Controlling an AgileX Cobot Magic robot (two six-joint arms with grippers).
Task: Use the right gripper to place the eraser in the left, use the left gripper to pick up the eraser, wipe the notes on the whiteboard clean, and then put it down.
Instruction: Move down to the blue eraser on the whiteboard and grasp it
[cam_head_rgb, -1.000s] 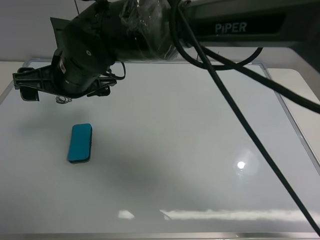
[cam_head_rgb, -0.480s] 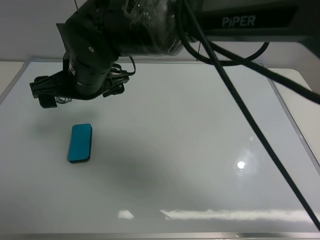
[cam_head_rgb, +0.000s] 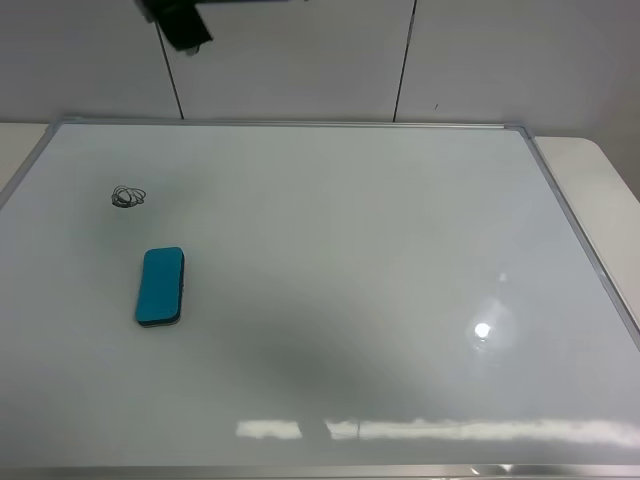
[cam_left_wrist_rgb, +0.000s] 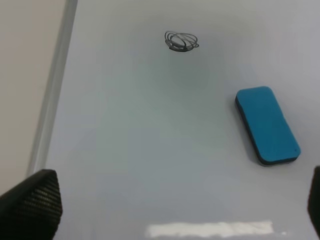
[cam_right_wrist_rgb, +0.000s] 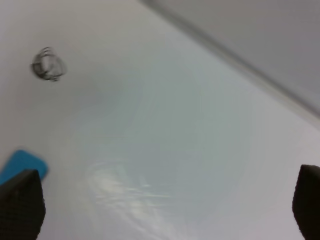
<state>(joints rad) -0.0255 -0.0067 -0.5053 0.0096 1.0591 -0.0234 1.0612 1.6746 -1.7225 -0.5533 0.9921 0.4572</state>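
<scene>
Now — step: likely the pickup; left pincer (cam_left_wrist_rgb: 172, 210) wide, empty.
Right pincer (cam_right_wrist_rgb: 164, 202): wide, empty.
Next move: descend onto eraser (cam_left_wrist_rgb: 267, 125) ahead — notes (cam_left_wrist_rgb: 181, 41) lie beyond it.

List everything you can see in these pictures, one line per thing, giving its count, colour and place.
whiteboard: one, glossy white with a silver frame, fills most of the high view
eraser: one, teal-blue with a dark base, flat on the board's left part
notes: one small dark scribble, on the board just beyond the eraser, apart from it
light reflection: one bright spot, white, on the board's right part
table: one, off-white, around the board
wall: one, pale grey, behind the board
arm part: one, black, at the high view's top edge
left gripper: one, black, open, above the board, empty
right gripper: one, black, open, above the board, empty
</scene>
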